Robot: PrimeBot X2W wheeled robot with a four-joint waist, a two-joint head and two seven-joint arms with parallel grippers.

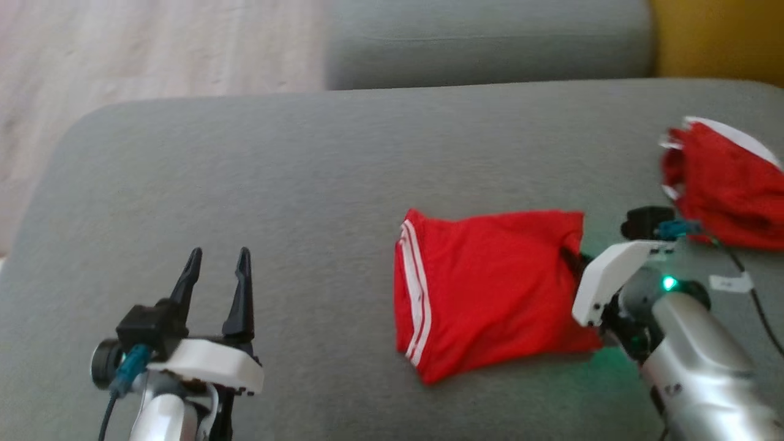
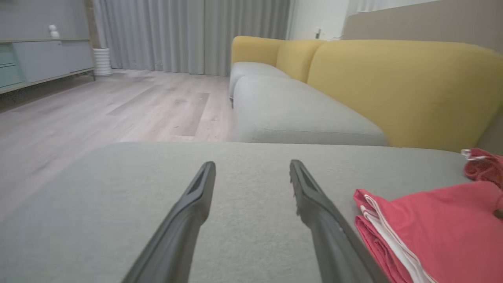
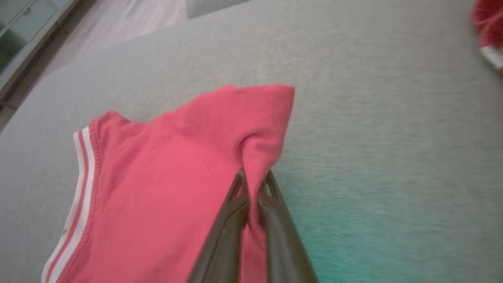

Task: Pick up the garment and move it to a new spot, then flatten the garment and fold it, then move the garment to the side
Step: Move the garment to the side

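The garment is a folded red piece with white stripes along its left edge, lying on the grey sofa cushion. My right gripper is shut on its right edge; in the right wrist view the red cloth is pinched into a raised fold between the dark fingers. My left gripper stands open over bare cushion to the left of the garment, nothing between its fingers. The garment's striped edge lies just right of them.
A second red garment with white trim lies crumpled at the cushion's far right. Behind is another grey seat with a yellow backrest. Wooden floor lies beyond the cushion's left edge.
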